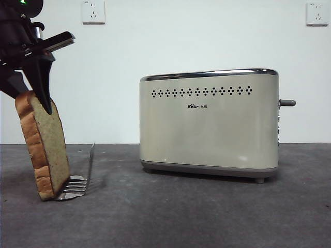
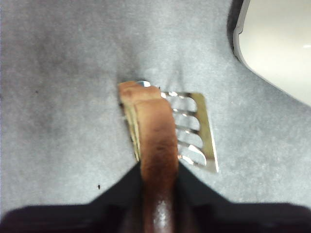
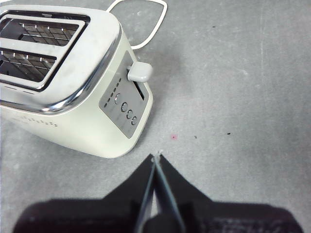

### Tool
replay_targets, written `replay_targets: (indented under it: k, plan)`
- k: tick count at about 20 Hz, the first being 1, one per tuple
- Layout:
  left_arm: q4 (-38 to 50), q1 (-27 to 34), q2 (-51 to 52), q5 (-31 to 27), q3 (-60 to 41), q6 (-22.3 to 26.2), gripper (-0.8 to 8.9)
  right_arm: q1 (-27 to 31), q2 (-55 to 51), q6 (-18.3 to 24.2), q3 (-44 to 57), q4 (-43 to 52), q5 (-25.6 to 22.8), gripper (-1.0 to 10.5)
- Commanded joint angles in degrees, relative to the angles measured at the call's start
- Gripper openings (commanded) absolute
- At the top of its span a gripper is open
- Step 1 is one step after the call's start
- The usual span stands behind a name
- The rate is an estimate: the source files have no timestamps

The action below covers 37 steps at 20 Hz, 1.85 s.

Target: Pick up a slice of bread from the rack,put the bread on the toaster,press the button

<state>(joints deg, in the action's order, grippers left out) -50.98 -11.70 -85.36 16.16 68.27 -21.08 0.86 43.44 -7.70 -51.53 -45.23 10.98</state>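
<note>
The slice of bread leans at the far left, its brown crust toward the picture's left edge and its lower end down at the base of the rack. My left gripper comes down from the top left corner and is shut on the slice's domed top. In the left wrist view the slice of bread sits between the jaws of the left gripper, with the rack beside it. The cream toaster stands mid-table, its button sticking out of the right end. My right gripper hovers shut near the toaster end bearing the button.
A white cable loops on the grey table behind the toaster. Two wall sockets are on the white back wall. A corner of the toaster shows in the left wrist view.
</note>
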Motion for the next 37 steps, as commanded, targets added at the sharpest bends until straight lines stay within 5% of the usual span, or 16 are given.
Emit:
replay_targets:
  k: [1,12,18,26,37]
  plan:
    - [-0.3,-0.1,-0.1,0.1,0.1,-0.1,0.17,-0.1,-0.1,0.4,-0.1,0.1,0.2,0.0]
    - [-13.0,-0.4,-0.1,0.3,16.3,5.9,0.18,-0.1,-0.1,0.3,-0.1,-1.6,0.2,0.0]
    - [-18.4,-5.4,-0.1,0.3,35.3,30.2,0.19,-0.1,-0.1,0.3,-0.1,-1.6,0.2,0.0]
    - [-7.6,-18.8,-0.7,0.3,44.3,69.4,0.23,-0.1,0.0,0.2,-0.1,-1.6,0.2,0.0]
    - [-2.3,-25.4,-12.7,0.0,44.3,89.4,-0.13,-0.1,0.0,0.3,-0.1,-3.9,0.2,0.0]
